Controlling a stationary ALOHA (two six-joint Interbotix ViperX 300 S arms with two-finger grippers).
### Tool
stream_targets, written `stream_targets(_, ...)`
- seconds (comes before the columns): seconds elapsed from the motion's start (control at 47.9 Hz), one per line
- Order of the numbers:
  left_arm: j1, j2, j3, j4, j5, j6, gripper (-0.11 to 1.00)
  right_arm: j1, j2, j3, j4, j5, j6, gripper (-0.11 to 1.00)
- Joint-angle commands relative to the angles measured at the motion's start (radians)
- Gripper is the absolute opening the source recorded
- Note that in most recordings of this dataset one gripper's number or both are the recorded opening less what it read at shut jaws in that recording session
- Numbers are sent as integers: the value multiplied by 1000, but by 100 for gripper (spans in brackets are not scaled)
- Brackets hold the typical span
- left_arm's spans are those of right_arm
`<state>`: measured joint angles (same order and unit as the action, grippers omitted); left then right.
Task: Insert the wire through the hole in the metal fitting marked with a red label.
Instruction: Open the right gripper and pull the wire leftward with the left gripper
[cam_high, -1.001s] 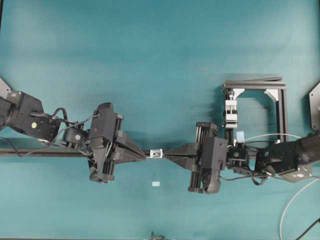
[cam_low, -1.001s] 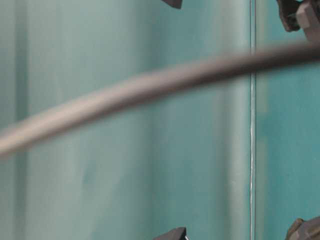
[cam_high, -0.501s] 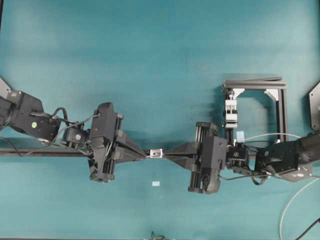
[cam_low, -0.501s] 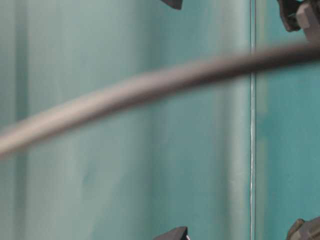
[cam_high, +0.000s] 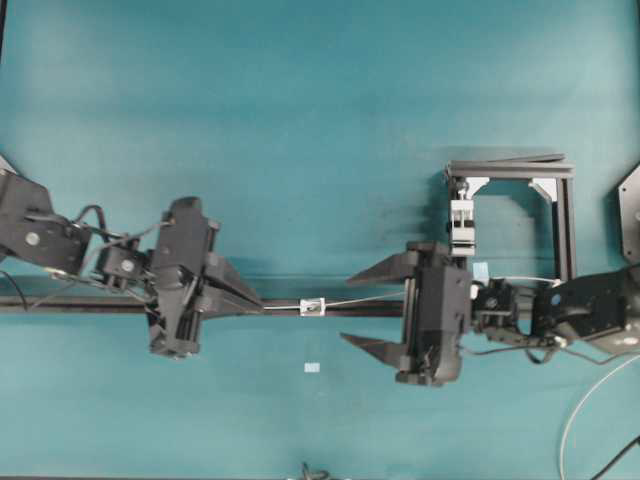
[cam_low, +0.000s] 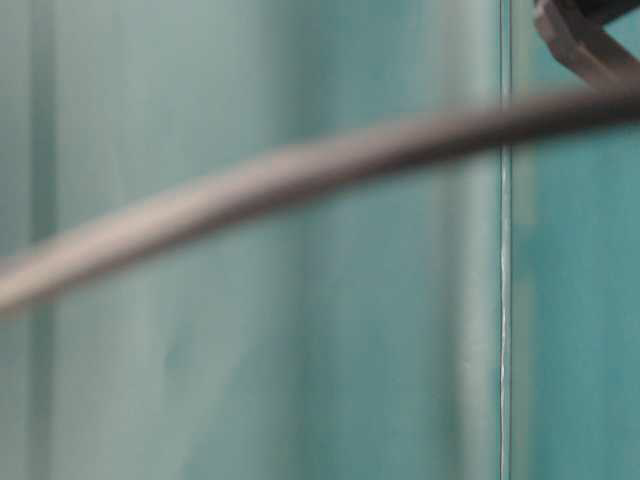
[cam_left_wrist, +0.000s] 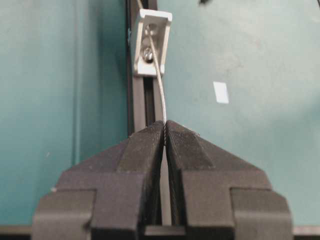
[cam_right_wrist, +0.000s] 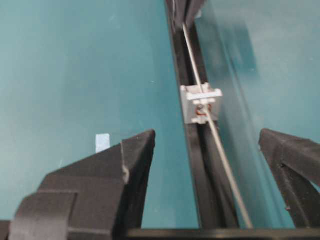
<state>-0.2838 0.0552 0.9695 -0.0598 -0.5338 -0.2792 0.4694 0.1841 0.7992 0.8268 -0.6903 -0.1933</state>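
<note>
- A smooth teal counter (cam_high: 300, 120) fills the overhead view, crossed by a long black rail (cam_high: 60, 304).
- At left, the left tool (cam_high: 262, 306) has its ridged black fingers (cam_left_wrist: 145, 150) pressed together, pinching the thin pale wire (cam_left_wrist: 161, 95).
- At centre, the wire passes through the small silvery square metal fitting (cam_high: 313, 307) on the rail.
- At right, the right tool (cam_high: 365, 309) stands spread wide, its fingers either side of the wire without touching it.
- Behind it sits an angular black frame (cam_high: 560, 215).
</note>
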Motion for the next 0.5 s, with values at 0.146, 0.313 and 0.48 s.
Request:
stream_targets(0.146, -3, -109, 67, 3, 48, -5, -10, 2, -81, 43, -2, -3, 2, 93)
stream_targets(0.313, -3, -173, 114, 2, 104, -9, -10, 2, -97, 71, -2, -9, 2, 93)
stream_targets(0.48, -3, -238, 149, 2, 181, -11, -10, 2, -103, 81, -2, -9, 3, 93)
